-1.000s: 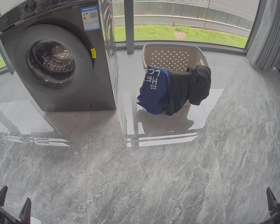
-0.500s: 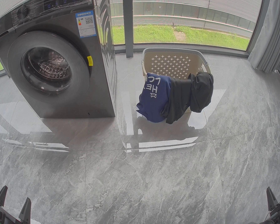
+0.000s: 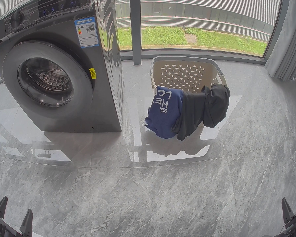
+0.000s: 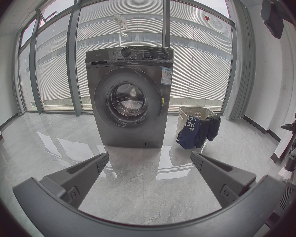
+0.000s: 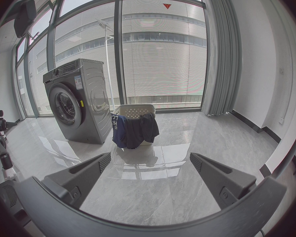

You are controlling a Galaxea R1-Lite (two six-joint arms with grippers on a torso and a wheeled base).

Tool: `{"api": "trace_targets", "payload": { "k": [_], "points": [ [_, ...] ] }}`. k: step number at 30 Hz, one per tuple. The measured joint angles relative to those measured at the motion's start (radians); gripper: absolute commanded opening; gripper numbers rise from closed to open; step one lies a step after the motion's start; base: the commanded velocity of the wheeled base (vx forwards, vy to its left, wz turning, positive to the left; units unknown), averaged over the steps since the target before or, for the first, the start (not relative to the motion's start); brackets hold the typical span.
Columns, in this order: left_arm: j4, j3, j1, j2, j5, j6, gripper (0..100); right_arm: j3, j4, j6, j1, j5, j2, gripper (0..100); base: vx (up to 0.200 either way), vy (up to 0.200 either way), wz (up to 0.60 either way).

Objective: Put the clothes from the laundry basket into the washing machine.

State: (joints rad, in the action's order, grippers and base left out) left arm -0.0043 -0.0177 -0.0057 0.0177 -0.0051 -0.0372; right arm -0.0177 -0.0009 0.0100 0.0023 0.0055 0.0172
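Observation:
A grey washing machine (image 3: pixel 56 66) stands at the left on the tiled floor, its round door shut. To its right sits a beige laundry basket (image 3: pixel 184 71) with star-shaped holes. A blue shirt (image 3: pixel 163 111) and a black garment (image 3: pixel 204 107) hang over the basket's near rim. My left gripper (image 3: pixel 14 211) is open at the bottom left corner, far from the machine. My right gripper (image 3: pixel 294 203) is open at the bottom right corner, far from the basket. The machine (image 4: pixel 130 96), the basket (image 5: pixel 133 111) and both garments also show ahead of the open grippers (image 4: pixel 149 158) (image 5: pixel 149 158) in the wrist views.
Tall windows (image 3: pixel 200 17) run behind the machine and basket. A grey curtain (image 3: pixel 287 40) hangs at the back right. Open grey floor (image 3: pixel 148 188) lies between me and both objects.
The whole head view has shifted: the machine and basket now sit lower and closer in the picture, so the camera has moved toward them. Both grippers hold the same place in the frame.

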Motion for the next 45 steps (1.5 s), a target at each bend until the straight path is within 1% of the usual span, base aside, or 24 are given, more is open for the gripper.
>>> {"api": "trace_targets", "payload": {
  "k": [15, 27, 39, 45],
  "points": [
    [0.0, 0.0, 0.0, 0.0, 0.0, 0.0, 100, 0.0, 0.0, 0.0, 0.0, 0.0, 0.0, 100, 0.0, -0.2, 0.0],
    [0.0, 0.0, 0.0, 0.0, 0.0, -0.001, 100, 0.0, 0.0, 0.0, 0.0, 0.0, 0.0, 100, 0.0, 0.0, 0.0],
    [0.0, 0.0, 0.0, 0.0, 0.0, -0.002, 100, 0.0, 0.0, 0.0, 0.0, 0.0, 0.0, 100, 0.2, 0.0, 0.0],
    [0.0, 0.0, 0.0, 0.0, 0.0, -0.002, 100, 0.0, 0.001, 0.0, 0.001, 0.0, 0.0, 100, 0.0, 0.0, 0.0]
  ]
}}
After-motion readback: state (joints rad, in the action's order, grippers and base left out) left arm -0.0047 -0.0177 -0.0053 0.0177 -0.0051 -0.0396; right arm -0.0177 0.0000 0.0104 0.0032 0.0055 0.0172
